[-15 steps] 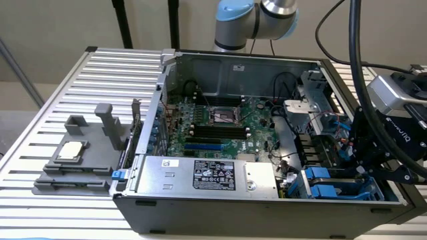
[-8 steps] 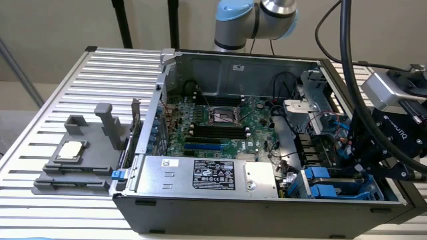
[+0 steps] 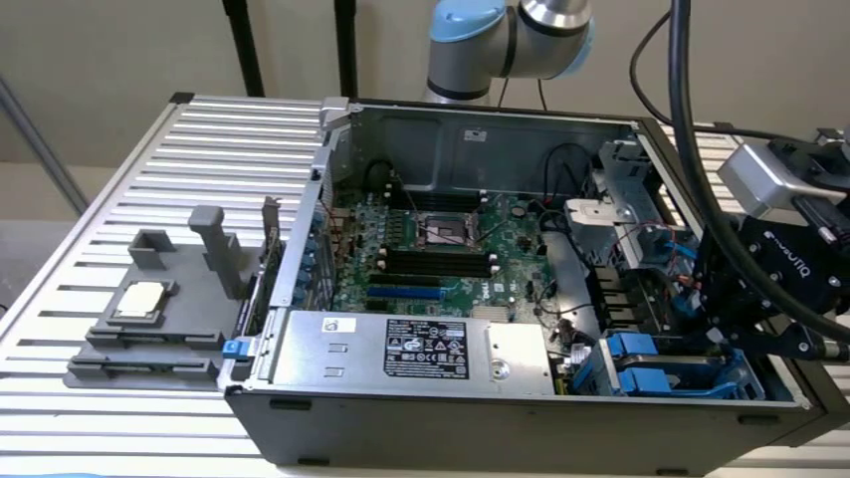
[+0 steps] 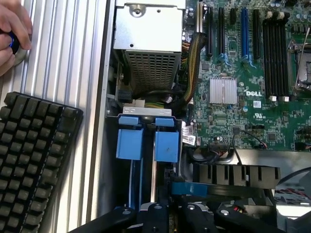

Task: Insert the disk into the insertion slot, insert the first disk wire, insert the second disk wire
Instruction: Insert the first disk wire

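Exterior view: black robot hand (image 3: pixel 724 331) low over the grey sheet-metal insertion slot with blue rails (image 3: pixel 664 376), at the exterior view's right end of the open dark computer case (image 3: pixel 398 423)

Wrist view: blue-framed silver disk (image 4: pixel 130 144) sits in the slot; flat blue strip (image 4: pixel 189 188) right at the hand; cannot tell whether it grasps

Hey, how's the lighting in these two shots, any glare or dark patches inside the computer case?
Exterior view: soft, even light. The ribbed table is bright, and there is shade around the drive bay with its blue rails. Wrist view: glare on the silver heat sink and on the metal cage, with deep shadow low beside the drive bay.
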`<control>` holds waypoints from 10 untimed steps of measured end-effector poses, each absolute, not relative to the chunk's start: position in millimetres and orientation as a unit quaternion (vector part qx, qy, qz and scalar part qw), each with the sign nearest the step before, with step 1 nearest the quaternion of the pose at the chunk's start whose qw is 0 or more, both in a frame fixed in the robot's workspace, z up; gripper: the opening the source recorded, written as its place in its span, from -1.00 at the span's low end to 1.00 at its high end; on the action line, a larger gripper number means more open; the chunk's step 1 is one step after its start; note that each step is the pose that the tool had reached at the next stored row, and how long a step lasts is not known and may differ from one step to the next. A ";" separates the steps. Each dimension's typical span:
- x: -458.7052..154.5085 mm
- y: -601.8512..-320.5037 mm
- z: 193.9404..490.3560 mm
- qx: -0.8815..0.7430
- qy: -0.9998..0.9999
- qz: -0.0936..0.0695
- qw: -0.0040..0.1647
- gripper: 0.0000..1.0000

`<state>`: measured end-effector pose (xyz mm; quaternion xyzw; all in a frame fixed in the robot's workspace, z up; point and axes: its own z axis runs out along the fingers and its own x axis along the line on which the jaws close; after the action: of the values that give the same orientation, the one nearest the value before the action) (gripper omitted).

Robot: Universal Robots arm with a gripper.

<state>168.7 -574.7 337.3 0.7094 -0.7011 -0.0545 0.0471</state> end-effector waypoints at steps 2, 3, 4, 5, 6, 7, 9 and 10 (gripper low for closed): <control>168.8 -574.6 337.0 0.708 -0.702 -0.053 0.048 -0.66; 168.8 -574.5 336.7 0.708 -0.702 -0.053 0.049 -0.66; 168.8 -574.4 336.3 0.708 -0.703 -0.053 0.049 -0.66; 168.8 -574.2 335.6 0.708 -0.703 -0.053 0.049 -0.66; 168.8 -574.1 335.1 0.707 -0.703 -0.052 0.050 -0.66; 168.8 -574.0 334.7 0.707 -0.704 -0.051 0.050 -0.66; 168.8 -573.8 333.5 0.706 -0.704 -0.051 0.051 -0.66; 168.8 -573.7 332.9 0.706 -0.704 -0.050 0.051 -0.66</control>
<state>168.8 -573.7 332.9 0.7062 -0.7043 -0.0502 0.0515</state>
